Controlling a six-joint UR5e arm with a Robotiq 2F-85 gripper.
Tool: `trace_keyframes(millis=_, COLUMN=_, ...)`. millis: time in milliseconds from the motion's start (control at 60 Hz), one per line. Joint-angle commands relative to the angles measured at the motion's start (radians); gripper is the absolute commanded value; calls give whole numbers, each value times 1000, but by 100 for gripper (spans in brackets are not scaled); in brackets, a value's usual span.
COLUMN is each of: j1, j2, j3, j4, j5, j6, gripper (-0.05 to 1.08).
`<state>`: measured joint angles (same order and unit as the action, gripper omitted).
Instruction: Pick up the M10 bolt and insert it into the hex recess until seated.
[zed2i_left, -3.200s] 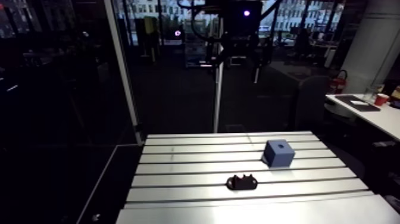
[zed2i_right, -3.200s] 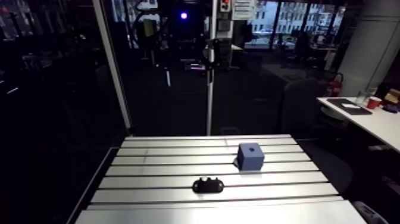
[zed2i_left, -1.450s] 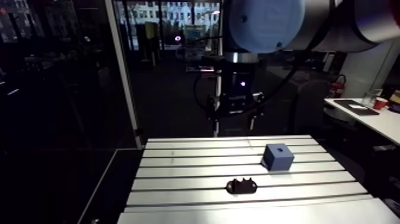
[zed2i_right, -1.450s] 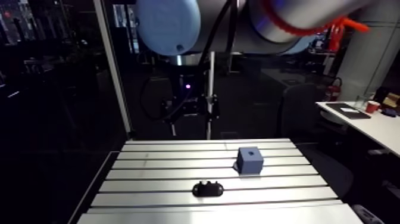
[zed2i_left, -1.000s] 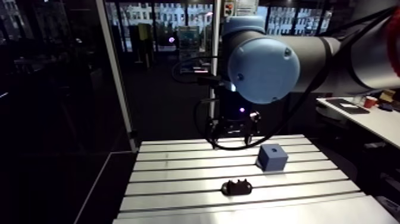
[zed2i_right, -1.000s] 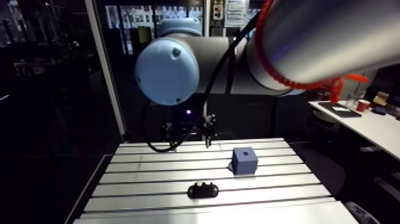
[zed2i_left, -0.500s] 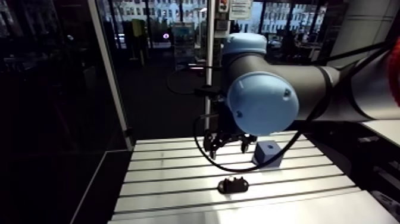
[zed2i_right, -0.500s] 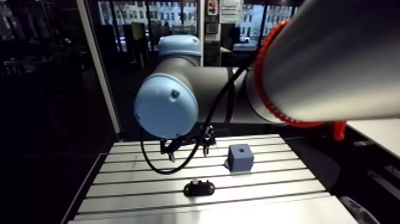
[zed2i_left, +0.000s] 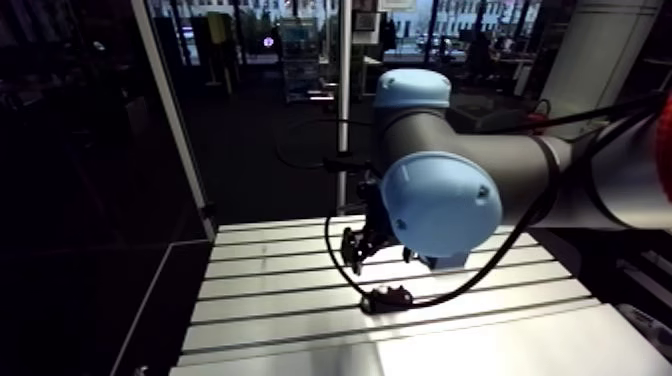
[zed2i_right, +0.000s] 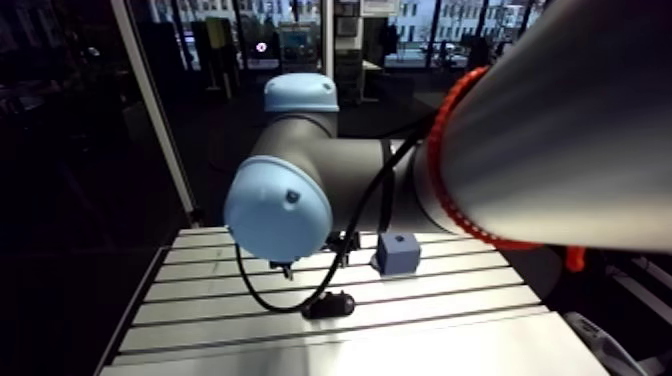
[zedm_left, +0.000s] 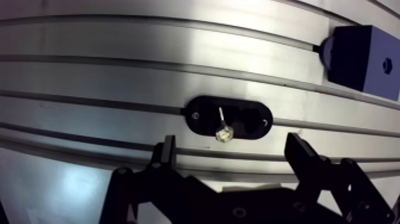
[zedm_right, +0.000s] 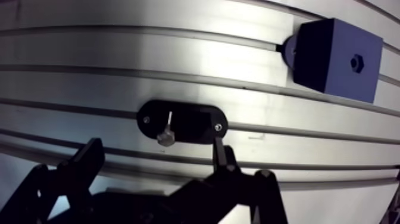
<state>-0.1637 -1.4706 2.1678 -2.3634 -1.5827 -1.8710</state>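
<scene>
In the arm view a black oval holder lay on the slotted aluminium desk near a blue cube; in the wrist view the silver M10 bolt sat in it, ahead of the wide-open, empty jaws.

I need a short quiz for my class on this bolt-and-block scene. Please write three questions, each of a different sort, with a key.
1. Fill in the blank: the gripper hangs over the black holder with its fingers ____.
2. True or false: the bolt is already seated in the hex recess of the blue block.
3. Where is the bolt? A) On top of the blue block. B) In the black holder. C) Clamped in the gripper.

Key:
1. Open.
2. False. The recess is empty.
3. B.
</scene>
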Motion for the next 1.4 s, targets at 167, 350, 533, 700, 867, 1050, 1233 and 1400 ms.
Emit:
trace_keyframes(millis=167, j1=-2, j2=40, j3=28, j4=-94, j5=19, j6=-35, gripper=4)
trace_keyframes(millis=350, j1=-4, j2=42, j3=40, j4=-110, j5=19, j6=-28, gripper=5)
trace_keyframes(millis=533, j1=-5, j2=37, j3=54, j4=-112, j5=15, j6=-18, gripper=8)
trace_keyframes(millis=700, j1=-10, j2=30, j3=73, j4=-112, j5=14, j6=-14, gripper=12)
trace_keyframes(millis=867, j1=-11, j2=26, j3=82, j4=-112, j5=14, j6=9, gripper=17)
trace_keyframes(millis=1050, j1=-11, j2=28, j3=82, j4=-134, j5=16, j6=14, gripper=22)
trace_keyframes(millis=1233, j1=-11, j2=29, j3=83, j4=-140, j5=14, j6=29, gripper=25)
trace_keyframes(millis=1400, j1=-11, j2=32, j3=83, j4=-140, j5=13, j6=46, gripper=27)
